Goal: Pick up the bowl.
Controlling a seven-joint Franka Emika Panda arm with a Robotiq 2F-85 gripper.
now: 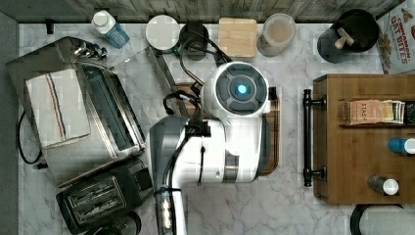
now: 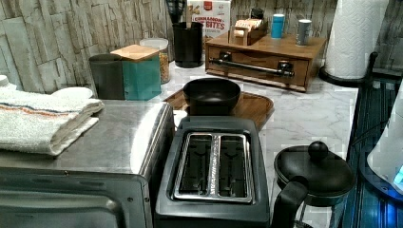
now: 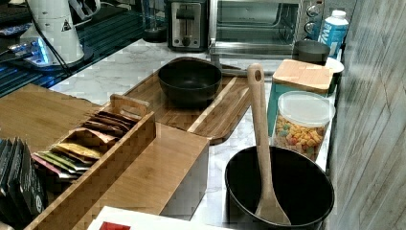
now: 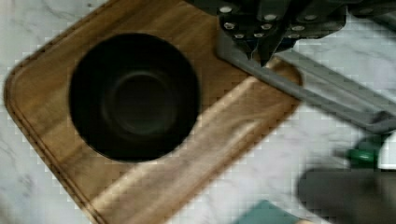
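Observation:
The bowl (image 4: pixel 134 95) is round, matte black, with a flat greyish centre. It stands upright near one end of a wooden tray (image 4: pixel 187 172) on the marble counter. The left view shows the bowl (image 2: pixel 211 95) behind the toaster, and the right view shows the bowl (image 3: pixel 190 81) on the tray (image 3: pixel 210 120). My gripper (image 4: pixel 262 55) hangs above the tray's edge, off to one side of the bowl and apart from it, its fingers together with nothing between them. In the top view my arm's round head (image 1: pixel 240 90) covers the bowl.
A toaster (image 2: pixel 214 166) and a toaster oven (image 1: pixel 73 112) stand on the top view's left. A wooden drawer box (image 1: pixel 362 142) fills the top view's right. A large black pot (image 3: pixel 280 191) with a wooden utensil, a cereal jar (image 3: pixel 302 122) and a teal canister (image 3: pixel 299 76) line the wall.

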